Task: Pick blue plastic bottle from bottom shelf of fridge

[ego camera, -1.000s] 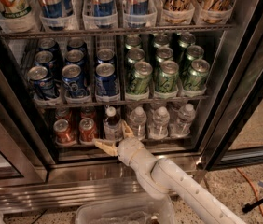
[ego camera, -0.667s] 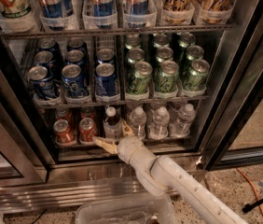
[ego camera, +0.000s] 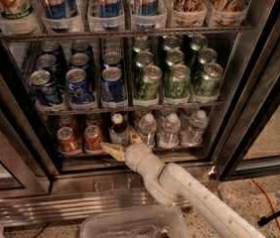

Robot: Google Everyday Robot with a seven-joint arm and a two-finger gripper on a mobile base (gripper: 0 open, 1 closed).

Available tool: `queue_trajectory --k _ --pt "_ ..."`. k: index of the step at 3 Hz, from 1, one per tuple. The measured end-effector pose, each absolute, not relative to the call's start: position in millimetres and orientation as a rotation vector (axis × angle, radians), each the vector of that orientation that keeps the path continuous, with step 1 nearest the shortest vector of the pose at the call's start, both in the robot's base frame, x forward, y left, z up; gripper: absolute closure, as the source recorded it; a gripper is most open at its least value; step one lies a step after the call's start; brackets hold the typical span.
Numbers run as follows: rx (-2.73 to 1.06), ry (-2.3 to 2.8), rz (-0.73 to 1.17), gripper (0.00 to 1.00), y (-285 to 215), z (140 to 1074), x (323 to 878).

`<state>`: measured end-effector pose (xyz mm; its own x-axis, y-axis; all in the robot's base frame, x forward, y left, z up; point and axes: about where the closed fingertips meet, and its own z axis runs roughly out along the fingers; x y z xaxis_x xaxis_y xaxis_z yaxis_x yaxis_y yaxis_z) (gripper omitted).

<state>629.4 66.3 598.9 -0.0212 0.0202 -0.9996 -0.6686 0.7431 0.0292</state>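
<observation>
The fridge stands open in front of me. On its bottom shelf the blue plastic bottle, with a white cap and dark drink, stands between red cans and colourless water bottles. My gripper is at the shelf's front edge, right at the base of this bottle. It is open, with one tan finger to the bottle's left and the other to its right. The bottle's lower part is hidden by the gripper.
Two red cans stand left of the bottle and three water bottles right of it. The rack above holds blue cans and green cans. A clear plastic bin sits on the floor below. The door frame stands at the right.
Almost nothing differs; the gripper stays at the bottle's base with its fingers spread, shifted at most slightly towards the shelf.
</observation>
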Motion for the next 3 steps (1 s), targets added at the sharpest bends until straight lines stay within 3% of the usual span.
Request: queue_trajectory --k 2,3 --pt "-0.539 1.537 0.587 0.24 64.5 587.5 641.4" --pt "-0.539 1.537 0.587 0.42 64.5 587.5 641.4"
